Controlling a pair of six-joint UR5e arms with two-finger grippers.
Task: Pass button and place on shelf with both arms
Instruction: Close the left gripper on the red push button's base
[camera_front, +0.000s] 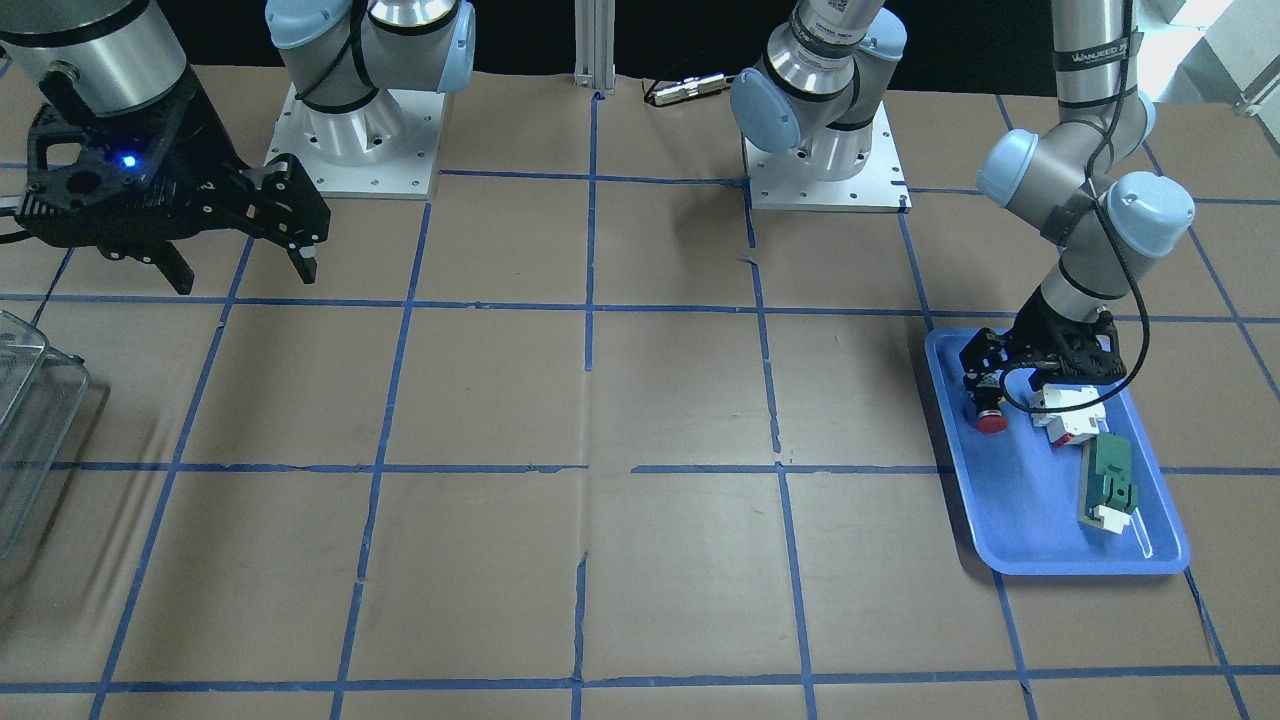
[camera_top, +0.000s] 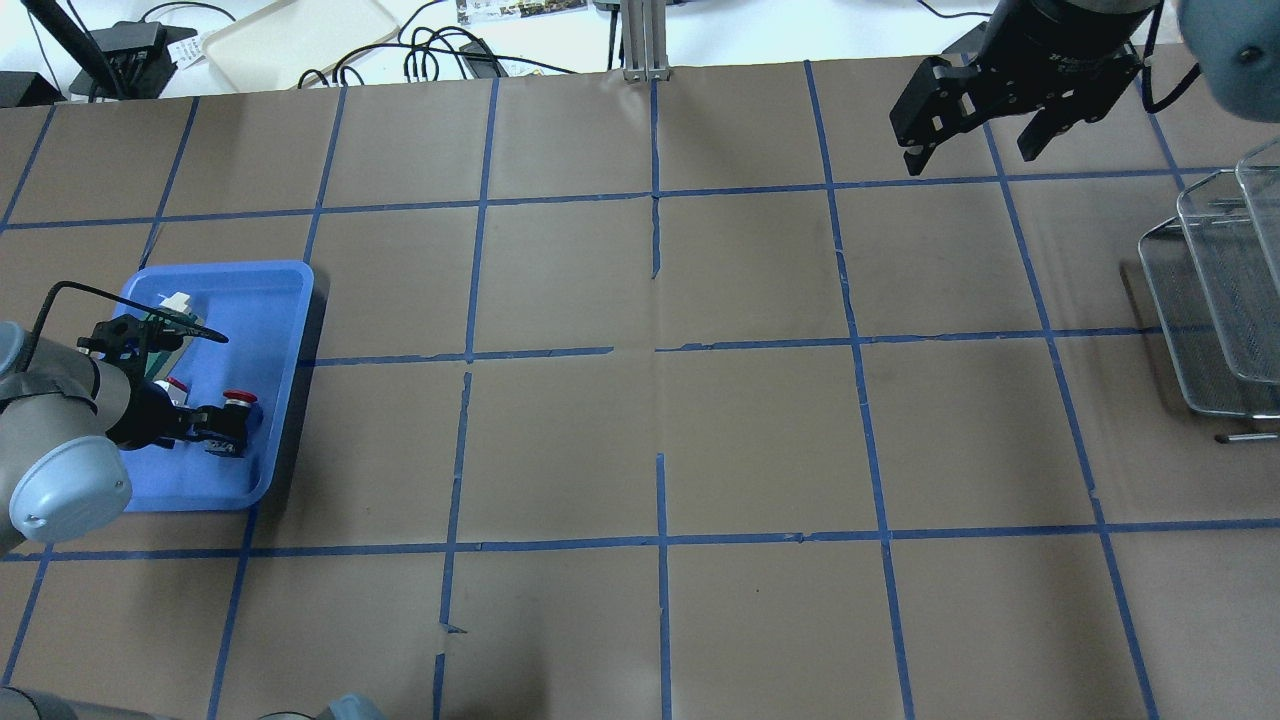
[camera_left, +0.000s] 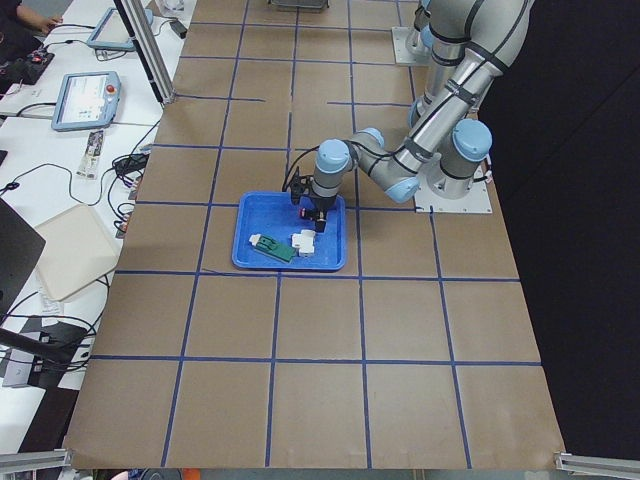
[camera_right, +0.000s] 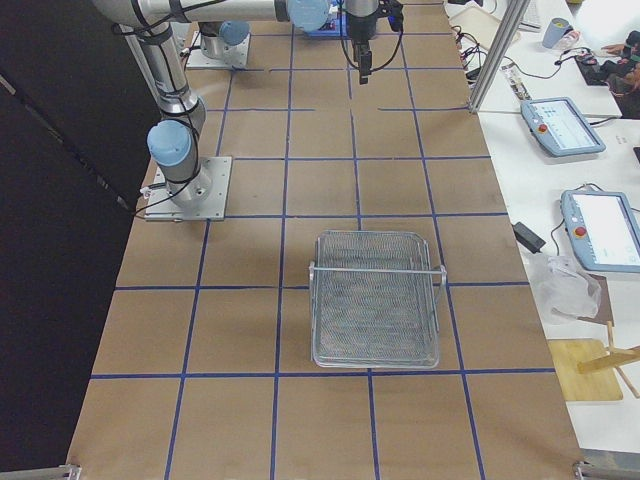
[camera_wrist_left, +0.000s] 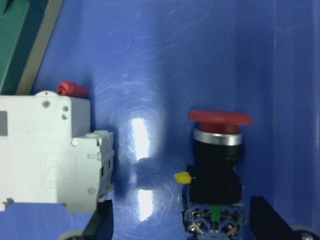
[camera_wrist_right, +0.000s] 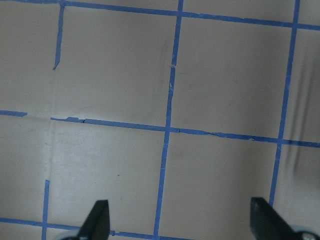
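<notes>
The button (camera_wrist_left: 216, 160), with a red cap and black body, lies on its side in the blue tray (camera_front: 1010, 545). It also shows in the front view (camera_front: 991, 421) and in the overhead view (camera_top: 238, 398). My left gripper (camera_wrist_left: 182, 222) is open and low in the tray, with one finger on each side of the button's rear block and not closed on it. It also shows in the front view (camera_front: 985, 385). My right gripper (camera_front: 240, 265) is open and empty, high above the table's far side (camera_top: 975, 150), and far from the tray.
A white-and-red block (camera_wrist_left: 50, 150) lies just beside the left finger (camera_wrist_left: 100, 225). A green-and-white flat part (camera_front: 1110, 485) lies further along the tray. A wire basket shelf (camera_top: 1215, 300) stands at the table's right end, below the right gripper's side.
</notes>
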